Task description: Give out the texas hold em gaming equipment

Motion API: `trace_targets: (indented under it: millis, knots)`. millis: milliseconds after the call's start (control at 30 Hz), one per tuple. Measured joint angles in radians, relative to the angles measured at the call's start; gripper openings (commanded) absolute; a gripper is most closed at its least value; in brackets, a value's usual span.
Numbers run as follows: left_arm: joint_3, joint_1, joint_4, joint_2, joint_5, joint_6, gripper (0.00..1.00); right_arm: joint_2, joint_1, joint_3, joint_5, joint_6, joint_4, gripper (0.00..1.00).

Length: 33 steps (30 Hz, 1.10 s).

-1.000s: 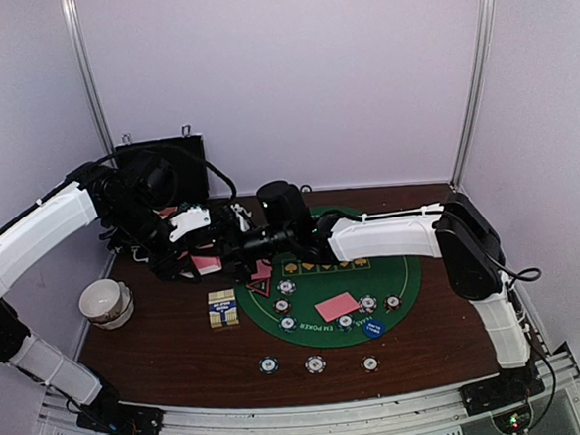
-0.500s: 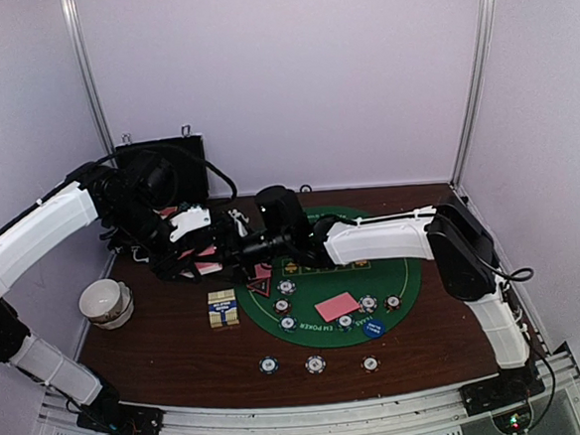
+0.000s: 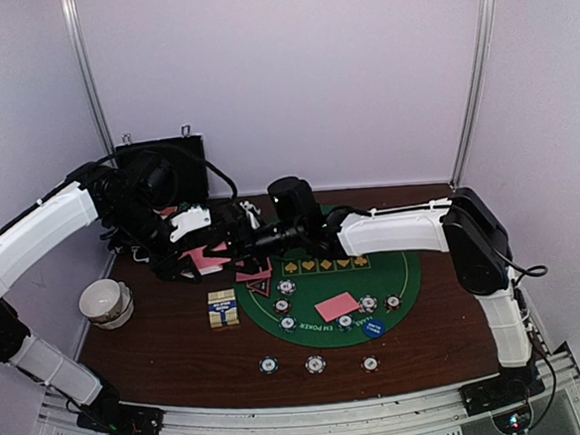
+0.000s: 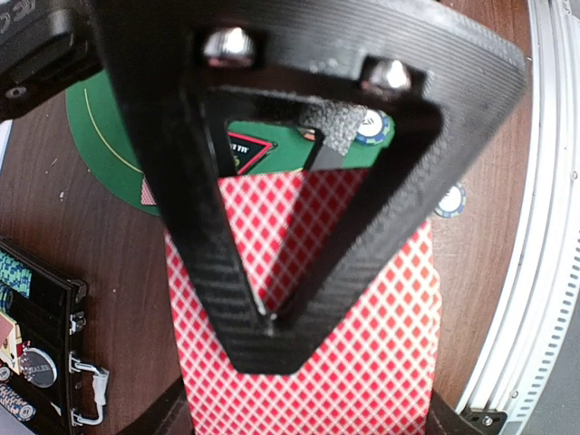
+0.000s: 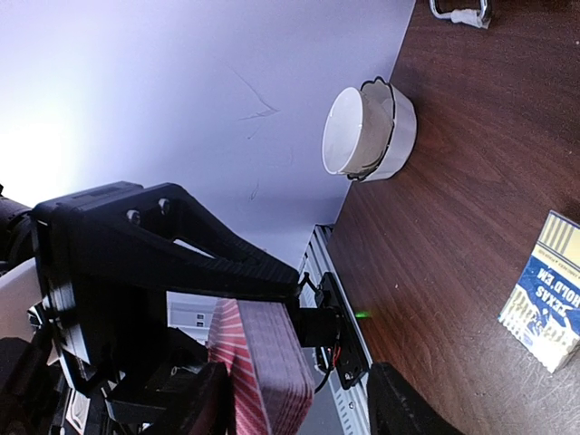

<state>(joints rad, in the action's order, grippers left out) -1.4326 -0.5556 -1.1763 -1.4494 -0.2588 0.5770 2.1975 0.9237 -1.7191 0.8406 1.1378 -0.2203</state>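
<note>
Red-and-white lattice backs cover the playing cards [image 4: 362, 344], a deck pinched tight in the left gripper [image 4: 263, 317] above the table's left side. The small box [image 5: 548, 290] reads "HOLD EM" and the green mat [image 3: 398, 270] "EM POKER". The right gripper [image 5: 304, 408] stands part open, its fingers either side of the deck's edge.

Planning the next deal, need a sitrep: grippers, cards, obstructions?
Left gripper shut on card deck. Right gripper open at deck's edge. Poker chips scattered on green mat.
</note>
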Motion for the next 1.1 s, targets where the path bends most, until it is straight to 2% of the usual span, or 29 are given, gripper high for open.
trace_targets:
  millis: [167,400,800,1100]
  knots:
    - [0.000,-0.001,-0.002,0.000,0.000,0.000,0.00,-0.023,-0.005,0.012,0.000,-0.010,0.021,0.45]
    - [0.000,-0.001,-0.003,0.000,0.000,0.000,0.00,-0.071,-0.016,0.042,-0.001,-0.021,0.065,0.31]
    - [0.000,-0.001,-0.006,0.000,0.002,0.000,0.00,-0.117,-0.023,0.084,0.003,0.013,0.055,0.00]
    - [0.000,-0.001,-0.011,0.000,0.013,0.000,0.00,-0.158,-0.052,0.143,0.017,0.044,0.023,0.00]
